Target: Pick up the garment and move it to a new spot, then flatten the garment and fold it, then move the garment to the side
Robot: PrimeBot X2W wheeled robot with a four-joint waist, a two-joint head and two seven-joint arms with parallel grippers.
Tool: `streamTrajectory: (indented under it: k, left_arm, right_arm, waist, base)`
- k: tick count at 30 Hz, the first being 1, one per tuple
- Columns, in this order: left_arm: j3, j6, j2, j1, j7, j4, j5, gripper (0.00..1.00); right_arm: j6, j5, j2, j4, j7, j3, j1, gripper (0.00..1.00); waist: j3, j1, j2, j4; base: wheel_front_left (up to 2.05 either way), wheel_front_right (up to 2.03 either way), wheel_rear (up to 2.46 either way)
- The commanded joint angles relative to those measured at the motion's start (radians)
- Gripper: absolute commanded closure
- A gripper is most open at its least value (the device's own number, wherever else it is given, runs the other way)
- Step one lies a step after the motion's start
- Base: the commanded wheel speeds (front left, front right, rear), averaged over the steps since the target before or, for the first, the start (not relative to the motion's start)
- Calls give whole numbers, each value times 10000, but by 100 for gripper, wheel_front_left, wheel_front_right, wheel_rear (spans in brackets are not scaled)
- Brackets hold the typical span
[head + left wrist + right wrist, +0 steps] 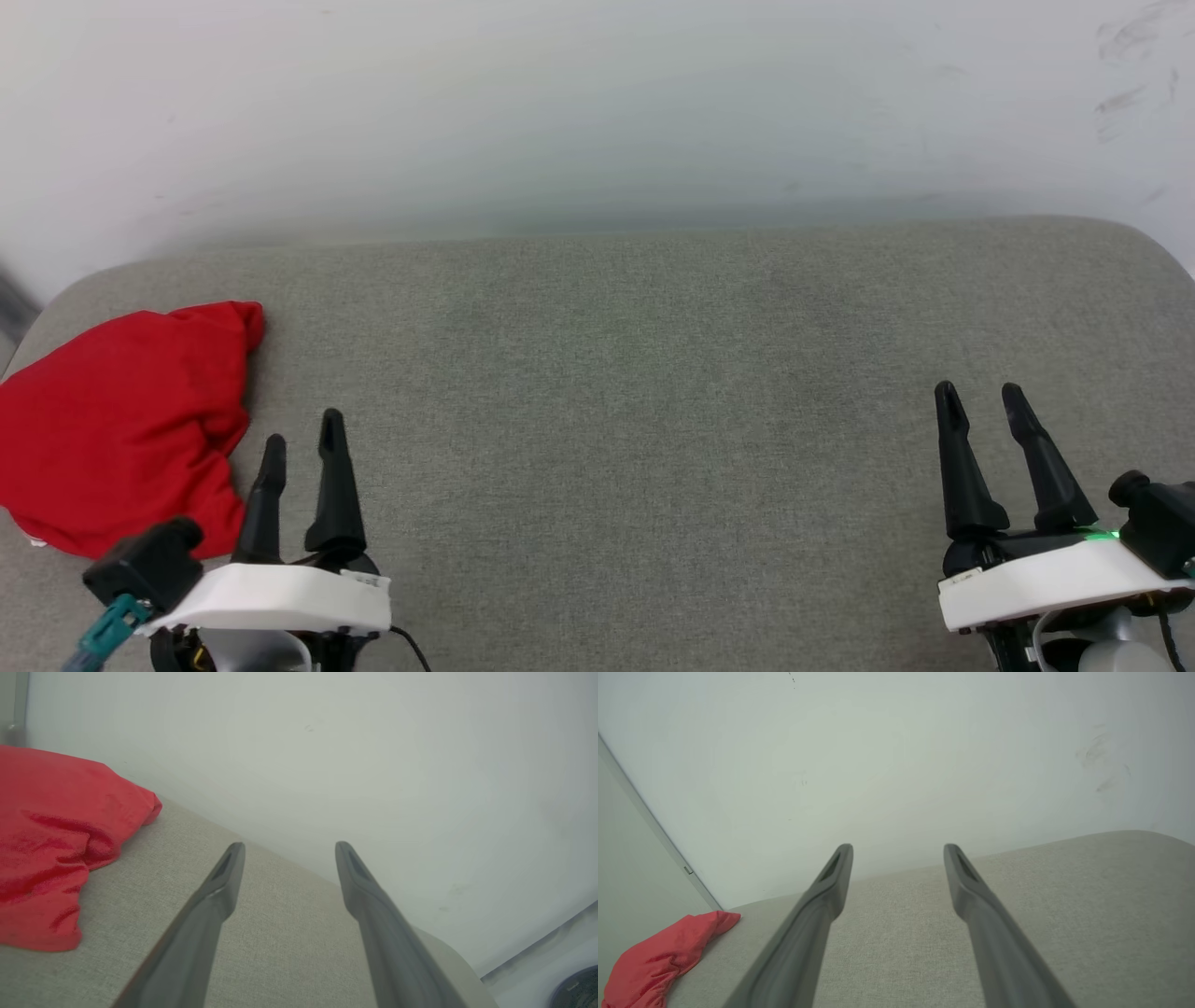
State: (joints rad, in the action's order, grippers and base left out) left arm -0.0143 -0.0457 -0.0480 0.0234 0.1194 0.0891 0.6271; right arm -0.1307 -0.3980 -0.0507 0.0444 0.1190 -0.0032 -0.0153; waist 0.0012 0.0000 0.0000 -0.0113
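The garment point(121, 425) lies as a bunched red heap at the far left of the grey cushioned surface point(635, 392); only plain red cloth shows. It appears at the left of the left wrist view point(51, 849) and at the lower left of the right wrist view point(663, 956). My left gripper point(301, 446) stands open just right of the heap, fingers apart and nothing between them. Far off at the lower right, my right gripper point(982, 396) is open too, with nothing in it.
A white wall point(597, 112) rises straight behind the cushion's far edge. The cushion's corners are rounded at the left point(56, 299) and right point(1158, 243). A strip of floor with a dark round object point(577, 989) shows past the cushion's end.
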Motion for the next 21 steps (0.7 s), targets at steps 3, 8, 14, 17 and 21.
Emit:
streamTrajectory:
  k: [3, 8, 14, 17, 21]
  left_arm:
    - [347, -60, -22, 57, 162, 286, -546, 0]
    - [718, -24, -77, 122, 295, 399, -1380, 0]
    - [1153, -96, -303, 233, 461, 171, -2133, 0]
    - [1332, -193, -374, 224, 498, 134, -2418, 0]
    - [1657, -523, -550, 251, 598, 56, -2900, 0]
  right_arm:
    - [0, 563, 0, 248, 167, -57, 22, 0]
    - [0, 1340, 1, 297, 294, 87, 83, 0]
    - [0, 2080, 2, 244, 445, 124, 163, 0]
    - [0, 2360, 2, 207, 509, 111, 212, 0]
    - [0, 2731, 3, 85, 601, 29, 290, 0]
  waist:
    - [0, 0, 0, -21]
    - [-5, 0, 0, -52]
    - [-25, 0, 0, -80]
    - [-32, 0, 0, -83]
    - [-39, 0, 0, -90]
  base:
    - [0, 0, 0]
    - [0, 0, 0]
    - [0, 0, 0]
    - [0, 0, 0]
    - [0, 0, 0]
